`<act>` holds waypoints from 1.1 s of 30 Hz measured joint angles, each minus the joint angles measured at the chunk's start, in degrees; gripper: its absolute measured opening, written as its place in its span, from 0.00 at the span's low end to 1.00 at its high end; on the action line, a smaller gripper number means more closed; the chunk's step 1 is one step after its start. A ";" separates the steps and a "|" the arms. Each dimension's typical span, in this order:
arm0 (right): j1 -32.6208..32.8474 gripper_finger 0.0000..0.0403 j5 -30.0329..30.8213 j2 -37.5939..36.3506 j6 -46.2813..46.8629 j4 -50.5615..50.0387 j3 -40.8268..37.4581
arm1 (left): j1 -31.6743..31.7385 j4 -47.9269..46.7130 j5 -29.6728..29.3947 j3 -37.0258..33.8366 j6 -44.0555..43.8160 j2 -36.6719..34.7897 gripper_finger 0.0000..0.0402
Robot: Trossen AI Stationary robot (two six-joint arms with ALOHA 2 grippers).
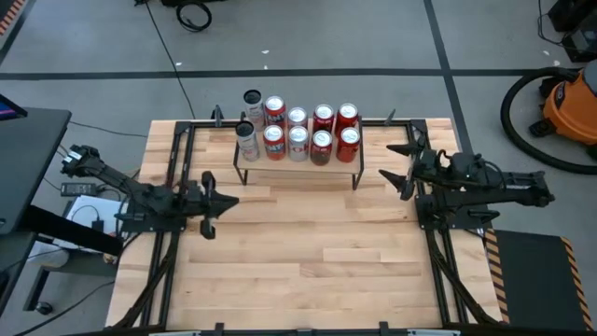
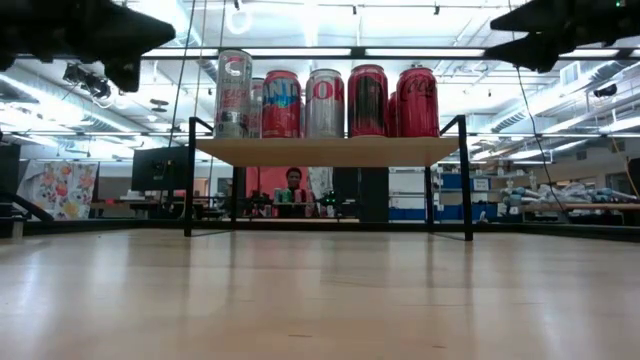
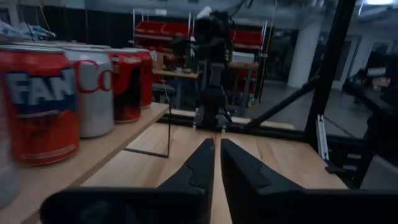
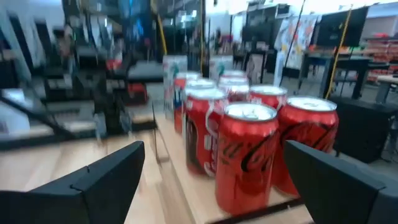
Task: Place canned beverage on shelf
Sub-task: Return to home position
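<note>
The shelf stands at the table's far middle on thin black legs, its light-wood board raised off the tabletop. Several red and silver cans stand upright on it in two rows, also seen in the low view. My left gripper hangs left of the shelf and nearer than it, pointing level toward the table's right, its fingers shut with nothing between them. My right gripper hangs right of the shelf, pointing level at the cans, open and holding nothing.
Black frame rails run along both table sides. Bare tabletop lies on the near side of the shelf. An orange vacuum stands on the floor at the far right. A person shows in the room behind, below the shelf board.
</note>
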 joint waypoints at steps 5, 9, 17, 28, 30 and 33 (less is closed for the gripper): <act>0.00 0.98 1.77 -2.77 3.08 10.13 -4.13 | 1.83 -4.42 2.83 -2.89 -0.29 -8.28 0.05; -0.02 0.98 3.13 -2.98 3.08 16.20 -8.01 | 4.78 -5.50 6.74 -4.61 -0.88 -10.88 0.04; -0.04 0.98 0.52 -4.27 3.61 21.39 -14.05 | 15.86 -9.58 22.99 -5.44 -7.33 -11.26 0.04; -0.04 0.97 3.30 -9.96 8.03 32.39 -22.95 | 23.94 -4.59 38.59 -8.15 -11.07 -11.17 0.04; -0.04 0.97 6.03 -10.22 8.64 32.66 -22.85 | 24.61 -3.87 38.79 -8.15 -11.00 -11.17 0.04; -0.04 0.97 6.66 -10.21 9.42 32.58 -22.85 | 25.33 -1.22 39.06 -8.15 -11.00 -11.17 0.04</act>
